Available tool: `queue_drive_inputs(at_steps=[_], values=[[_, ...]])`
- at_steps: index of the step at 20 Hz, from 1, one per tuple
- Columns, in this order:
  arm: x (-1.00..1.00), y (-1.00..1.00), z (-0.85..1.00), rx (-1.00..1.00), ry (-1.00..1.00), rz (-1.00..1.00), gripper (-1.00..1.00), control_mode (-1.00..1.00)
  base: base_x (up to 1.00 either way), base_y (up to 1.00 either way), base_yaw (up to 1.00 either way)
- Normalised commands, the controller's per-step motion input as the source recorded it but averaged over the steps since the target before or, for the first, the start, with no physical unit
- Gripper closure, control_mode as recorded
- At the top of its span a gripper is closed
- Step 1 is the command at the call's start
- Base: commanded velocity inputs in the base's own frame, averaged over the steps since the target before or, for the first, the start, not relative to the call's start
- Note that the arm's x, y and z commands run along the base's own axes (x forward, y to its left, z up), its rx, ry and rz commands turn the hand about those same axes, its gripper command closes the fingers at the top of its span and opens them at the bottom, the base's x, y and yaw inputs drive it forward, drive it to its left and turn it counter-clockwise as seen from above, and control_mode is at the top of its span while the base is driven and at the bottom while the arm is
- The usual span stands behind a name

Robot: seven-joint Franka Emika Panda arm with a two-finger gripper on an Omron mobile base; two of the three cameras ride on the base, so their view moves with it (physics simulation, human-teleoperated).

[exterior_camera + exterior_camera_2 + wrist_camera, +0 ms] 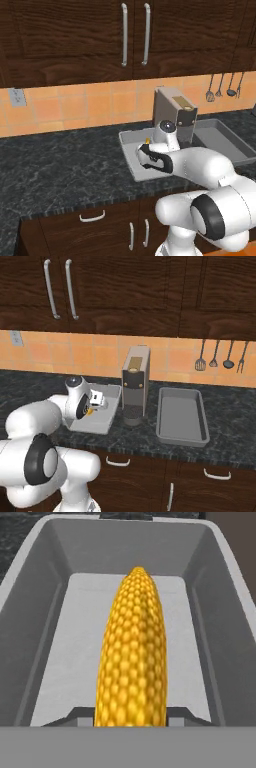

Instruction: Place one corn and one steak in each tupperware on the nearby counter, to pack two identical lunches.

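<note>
My gripper is shut on a yellow corn cob, which points away from the hand along the inside of a grey tupperware. A small yellow bit of the corn peeks out beside the hand, just over the left tupperware. From the left base view the wrist covers most of that tupperware. The other tupperware sits bare to the right on the dark speckled counter. The steak is out of view.
A tall grey coffee machine stands between the two containers, close to the hand. Utensils hang on the tiled wall at the right. Wooden cabinets are overhead and drawers sit below the counter edge.
</note>
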Motion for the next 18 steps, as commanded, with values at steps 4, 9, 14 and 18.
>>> queue_drive_inputs(at_steps=[4,9,14,18], values=[[0.15,0.00,-0.04,0.00,0.06,0.00,-1.00,-1.00,0.00,0.00,0.00],[0.03,0.00,0.81,0.01,-0.01,-0.01,-1.00,-1.00,0.00,0.00,0.00],[-0.72,0.02,0.96,0.00,-0.03,0.00,-1.00,-1.00,0.00,0.00,0.00],[-1.00,0.00,0.81,0.00,-0.04,0.00,-1.00,-1.00,0.00,0.00,0.00]])
